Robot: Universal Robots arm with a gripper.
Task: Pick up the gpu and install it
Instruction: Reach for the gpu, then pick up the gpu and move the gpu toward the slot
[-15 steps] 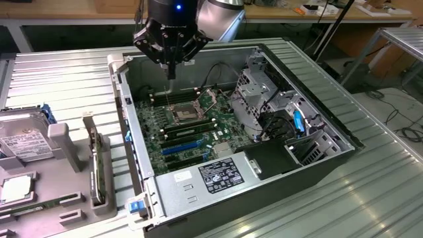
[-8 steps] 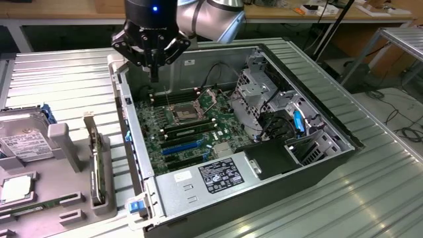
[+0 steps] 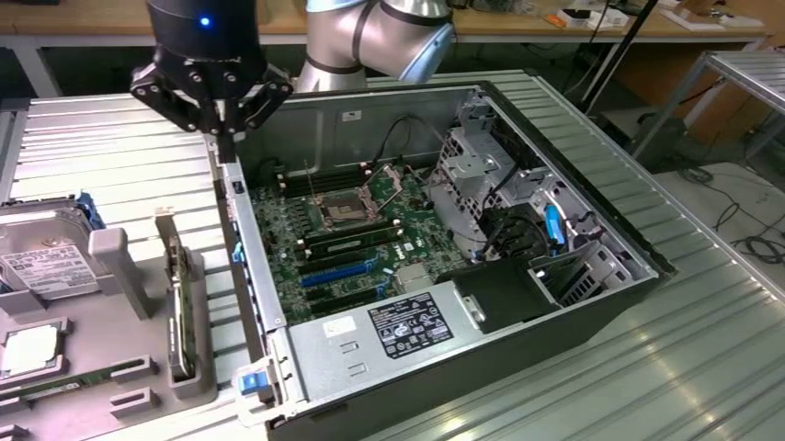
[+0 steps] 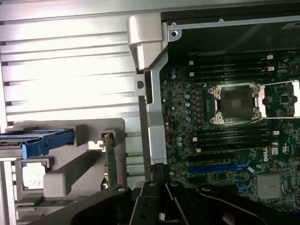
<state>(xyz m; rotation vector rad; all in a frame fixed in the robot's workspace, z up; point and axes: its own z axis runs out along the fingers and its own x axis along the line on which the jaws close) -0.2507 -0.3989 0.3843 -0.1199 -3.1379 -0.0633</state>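
While the gpu (image 3: pixel 180 308) stands on edge in a slot of the grey holder (image 3: pixel 123 367), it sits just beside the open computer case (image 3: pixel 319 124), on the exterior view's left. A hard drive (image 3: pixel 43 266) lies in the same holder. The gripper (image 3: pixel 226 138) hangs over the case's side wall, well apart from the card, fingers pressed together on nothing.

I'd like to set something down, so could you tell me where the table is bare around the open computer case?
Bare slatted table lies at the exterior view's lower right, beside the case, and at its upper left, beyond the grey holder, beside the gripper. The holder and the case's inside are crowded.
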